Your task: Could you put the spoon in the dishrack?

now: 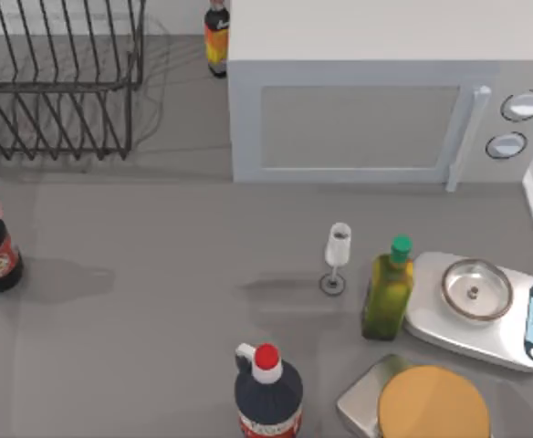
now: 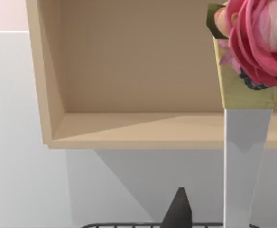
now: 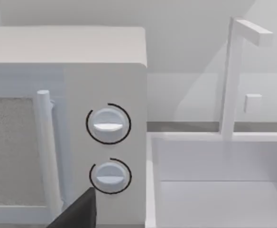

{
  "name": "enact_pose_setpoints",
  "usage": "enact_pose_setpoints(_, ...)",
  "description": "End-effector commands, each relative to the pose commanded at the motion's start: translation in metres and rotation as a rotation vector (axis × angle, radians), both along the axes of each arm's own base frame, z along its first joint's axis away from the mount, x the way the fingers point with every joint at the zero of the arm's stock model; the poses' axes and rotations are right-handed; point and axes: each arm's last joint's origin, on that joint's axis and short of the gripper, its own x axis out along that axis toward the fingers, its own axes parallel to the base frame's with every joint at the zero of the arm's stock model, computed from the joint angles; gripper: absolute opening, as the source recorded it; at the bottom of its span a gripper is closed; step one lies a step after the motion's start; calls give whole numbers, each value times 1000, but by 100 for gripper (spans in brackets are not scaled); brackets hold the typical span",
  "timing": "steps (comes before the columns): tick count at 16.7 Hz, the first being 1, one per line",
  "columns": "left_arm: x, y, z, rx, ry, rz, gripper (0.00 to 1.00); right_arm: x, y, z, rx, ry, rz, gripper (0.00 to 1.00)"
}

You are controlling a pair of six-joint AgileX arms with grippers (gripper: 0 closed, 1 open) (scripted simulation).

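- Apparently L gripper (image 2: pixel 179 212): open or closed, can't tell; nor whether it holds the spoon, whose place I can't make out.
- Dishrack (image 2: pixel 124 225) rim just below it; wooden shelf (image 2: pixel 143 128), rose bouquet (image 2: pixel 257 38) beyond.
- Best: confirm grip, release low inside rack.
- R gripper (image 3: pixel 77 214) parked, facing microwave (image 3: pixel 105 71).
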Motion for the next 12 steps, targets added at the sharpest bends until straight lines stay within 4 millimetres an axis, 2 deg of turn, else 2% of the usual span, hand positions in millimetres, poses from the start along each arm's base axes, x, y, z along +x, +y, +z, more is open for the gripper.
enact_pose_setpoints(3, 50, 5, -24, -1, 1, 3, 0, 0, 0, 0, 0, 0, 0, 100)
enact_pose_setpoints(7, 116, 6, -83, 3, -9, 4, 0, 0, 0, 0, 0, 0, 0, 100)
enact_pose_setpoints(9, 139, 3, -116, 5, -18, 3, 0, 0, 0, 0, 0, 0, 0, 100)
enact_pose_setpoints(12, 159, -3, -161, 4, -15, 3, 0, 0, 0, 0, 0, 0, 0, 100)
